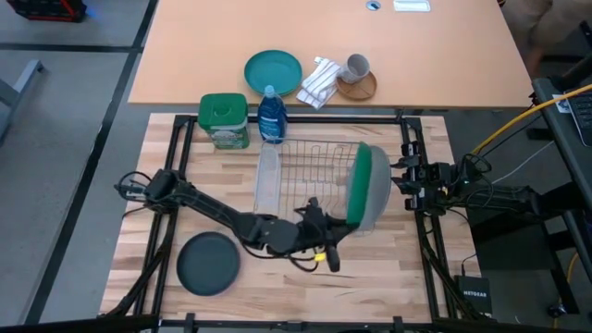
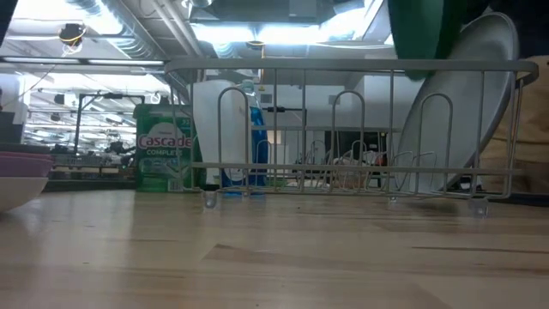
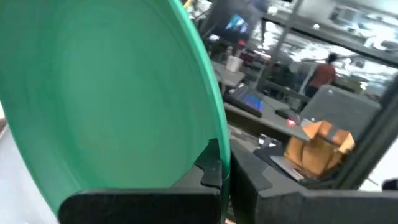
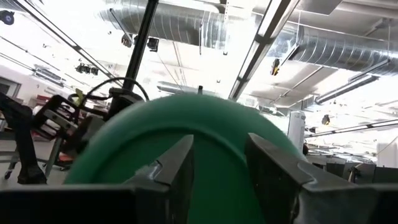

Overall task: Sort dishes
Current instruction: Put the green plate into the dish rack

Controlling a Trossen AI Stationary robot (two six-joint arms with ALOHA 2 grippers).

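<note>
Left pincer (image 1: 326, 242) clamped on green plate (image 1: 358, 185), racking it in dish rack (image 1: 305, 166) beside grey plate (image 1: 377, 196); next release; right pincer (image 4: 217, 165) agape.

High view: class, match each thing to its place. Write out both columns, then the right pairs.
1 green plate
2 dark grey plate
3 teal plate
4 blue bottle

A flat on the wooden table
B beside the green-lidded tub
C upright at the right end of the rack
D on the far desk, by the cloth

Pairs: 1-C, 2-A, 3-D, 4-B
</note>
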